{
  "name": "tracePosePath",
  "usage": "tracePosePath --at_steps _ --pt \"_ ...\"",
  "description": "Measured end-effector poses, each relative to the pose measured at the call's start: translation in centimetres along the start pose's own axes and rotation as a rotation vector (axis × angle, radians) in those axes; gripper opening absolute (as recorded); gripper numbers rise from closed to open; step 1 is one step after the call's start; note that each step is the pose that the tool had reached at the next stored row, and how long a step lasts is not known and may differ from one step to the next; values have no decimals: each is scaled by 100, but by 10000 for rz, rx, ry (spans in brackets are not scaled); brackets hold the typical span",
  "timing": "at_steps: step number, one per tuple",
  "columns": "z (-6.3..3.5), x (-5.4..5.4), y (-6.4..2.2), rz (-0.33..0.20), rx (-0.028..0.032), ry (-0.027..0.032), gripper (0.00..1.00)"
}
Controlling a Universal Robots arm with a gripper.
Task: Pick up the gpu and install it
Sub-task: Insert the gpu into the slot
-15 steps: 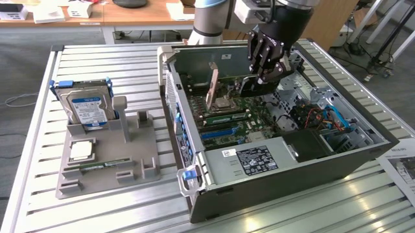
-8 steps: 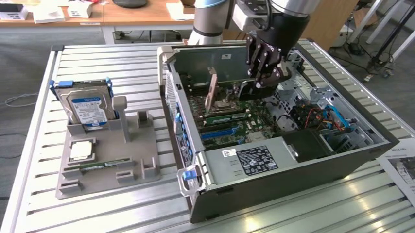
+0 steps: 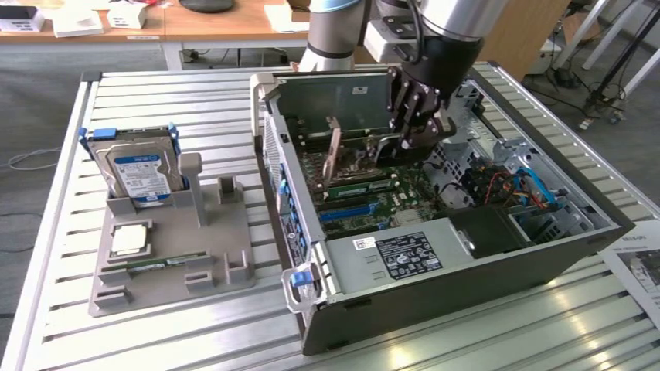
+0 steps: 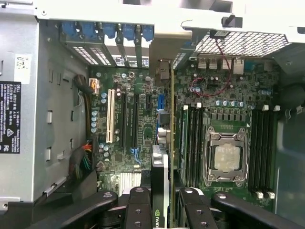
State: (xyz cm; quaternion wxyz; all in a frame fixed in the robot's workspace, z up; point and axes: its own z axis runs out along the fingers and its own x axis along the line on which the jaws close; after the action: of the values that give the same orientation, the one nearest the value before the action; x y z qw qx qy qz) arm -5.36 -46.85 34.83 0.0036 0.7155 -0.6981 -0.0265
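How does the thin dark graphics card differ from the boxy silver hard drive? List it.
Place: the thin dark gpu is inside the open case; the boxy silver hard drive stands in a grey holder outside. Hold: the gripper clamps the gpu; the hard drive is untouched. Both stand upright.

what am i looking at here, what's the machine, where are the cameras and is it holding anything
A silver-grey jointed robot arm ends in a black gripper. One picture comes from a camera off the arm, the other from a camera on its wrist. On the slatted metal table stands an open dark computer case; at the exterior view's left a grey plastic holder carries a silver hard drive with a blue-white label and a narrow green memory stick. The gripper is inside the case, closed on a thin flat dark graphics card held edge-on over the green motherboard.
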Motion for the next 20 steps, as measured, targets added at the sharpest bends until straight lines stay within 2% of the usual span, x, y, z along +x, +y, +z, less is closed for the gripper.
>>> tracePosePath --at_steps 14,20 --pt "251 15 5 -1 -12 -2 27" --pt "276 16 8 0 -34 -1 27"
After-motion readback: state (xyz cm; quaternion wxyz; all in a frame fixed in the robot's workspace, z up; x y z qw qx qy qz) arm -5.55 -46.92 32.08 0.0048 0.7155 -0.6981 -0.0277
